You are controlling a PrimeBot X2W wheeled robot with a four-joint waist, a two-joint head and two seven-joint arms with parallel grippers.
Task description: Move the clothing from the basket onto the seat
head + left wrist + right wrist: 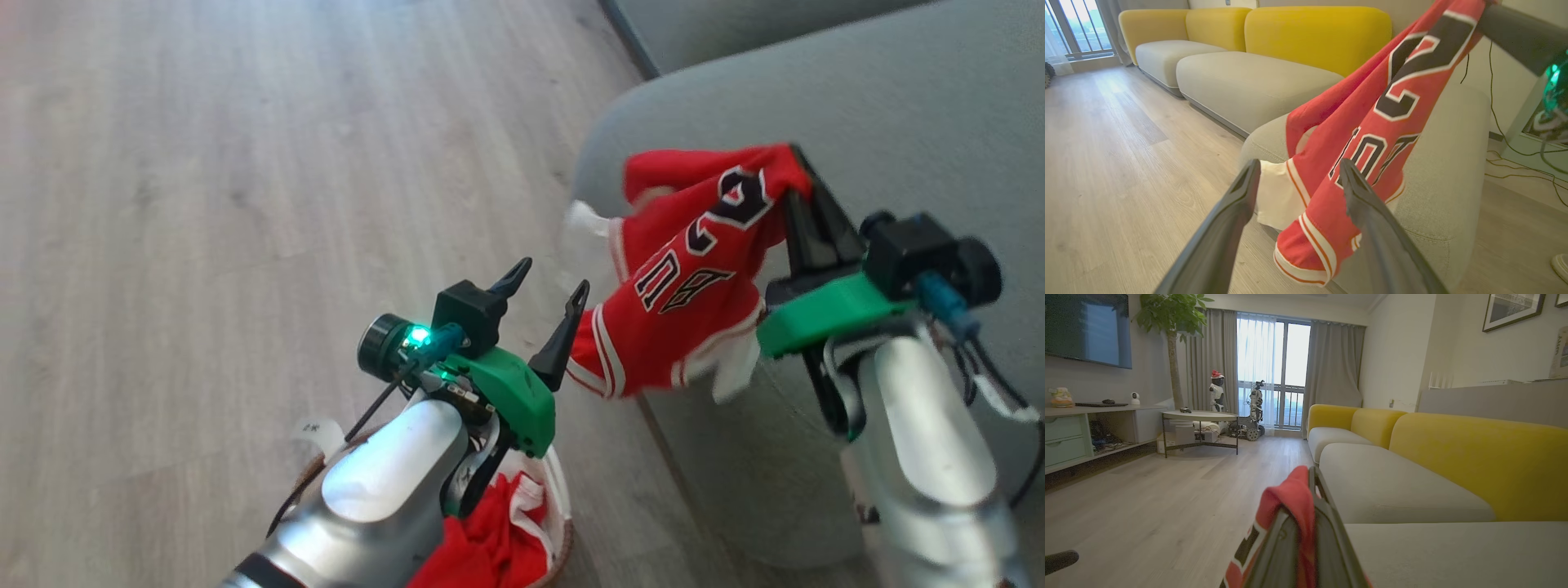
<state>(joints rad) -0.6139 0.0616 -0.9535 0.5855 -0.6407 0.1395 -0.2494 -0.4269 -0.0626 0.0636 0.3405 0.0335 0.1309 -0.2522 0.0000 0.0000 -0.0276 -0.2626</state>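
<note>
My right gripper [798,175] is shut on the red jersey [694,261], which hangs from its fingertips beside and over the rounded edge of the grey-green seat [898,106]. Black-and-white letters and a number show on the jersey [1372,134]. In the right wrist view red cloth [1290,502] is pinched between the fingers [1327,539]. My left gripper [545,306] stands open just left of the jersey's hem, fingers [1224,228] apart with nothing between them. The red shorts [498,539] lie in the basket [563,523], mostly hidden under my left forearm at the bottom.
Wood floor [245,204] spreads to the left. Further grey seats with yellow backs [1314,36] run along the wall. A low round table [1200,416], a TV shelf [1086,428] and parked robots by the window [1257,408] stand across the room. Cables [1515,155] lie right of the seat.
</note>
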